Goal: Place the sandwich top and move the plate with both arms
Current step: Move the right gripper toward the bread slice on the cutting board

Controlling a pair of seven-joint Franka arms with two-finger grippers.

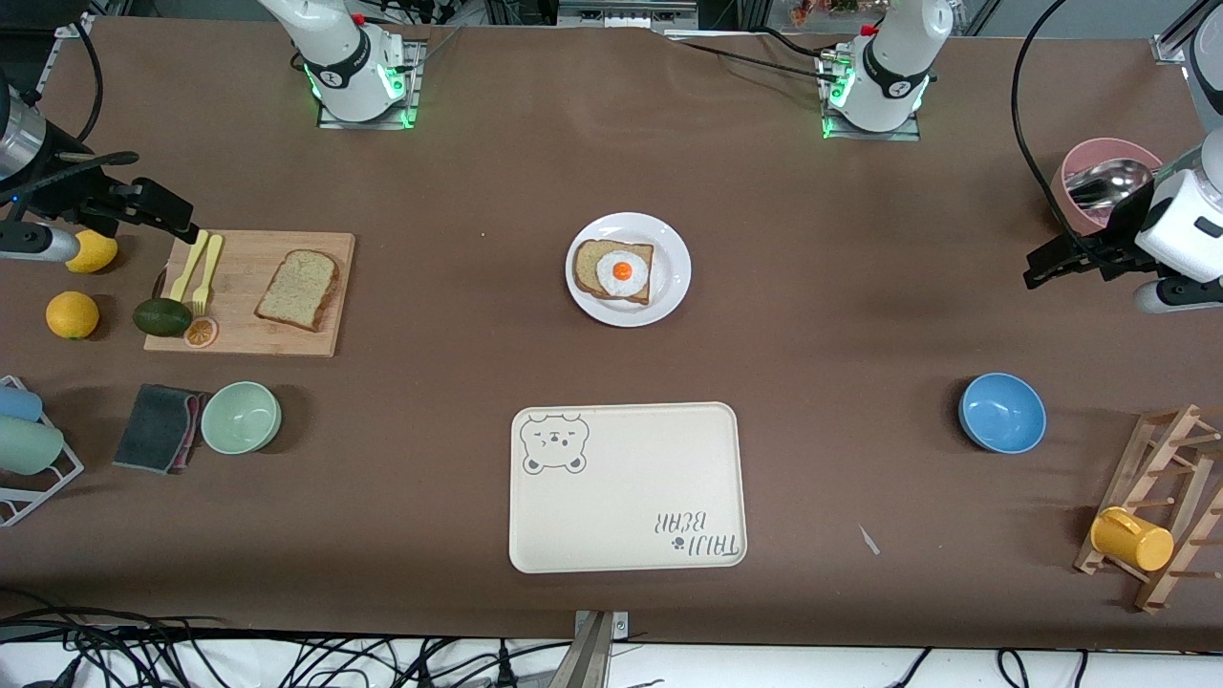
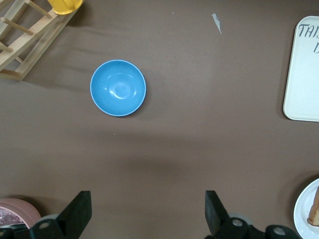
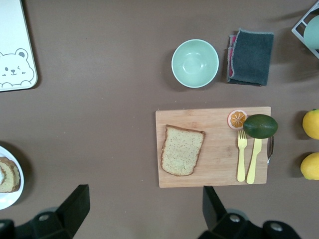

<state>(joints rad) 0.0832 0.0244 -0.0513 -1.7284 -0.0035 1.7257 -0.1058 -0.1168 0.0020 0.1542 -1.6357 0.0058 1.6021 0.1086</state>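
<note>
The sandwich top (image 1: 298, 289), a plain speckled bread slice, lies on a wooden cutting board (image 1: 248, 330) toward the right arm's end; it also shows in the right wrist view (image 3: 183, 150). The white plate (image 1: 672, 279) sits mid-table and carries a like slice topped by a fried egg (image 1: 621, 272). The plate's edge shows in both wrist views (image 2: 305, 209) (image 3: 10, 201). My right gripper (image 1: 186, 229) (image 3: 144, 206) is open and empty, up over the table beside the board. My left gripper (image 1: 1037, 272) (image 2: 148, 209) is open and empty, up over bare table near the blue bowl (image 1: 1001, 412).
A cream bear-print tray (image 1: 626, 487) lies nearer the camera than the plate. Green bowl (image 1: 241, 417) and grey cloth (image 1: 158, 427) sit near the board. A fork, a knife, avocado (image 1: 161, 316) and lemons (image 1: 73, 314) are by the board. A pink bowl (image 1: 1099, 172) and wooden rack (image 1: 1161, 506) are at the left arm's end.
</note>
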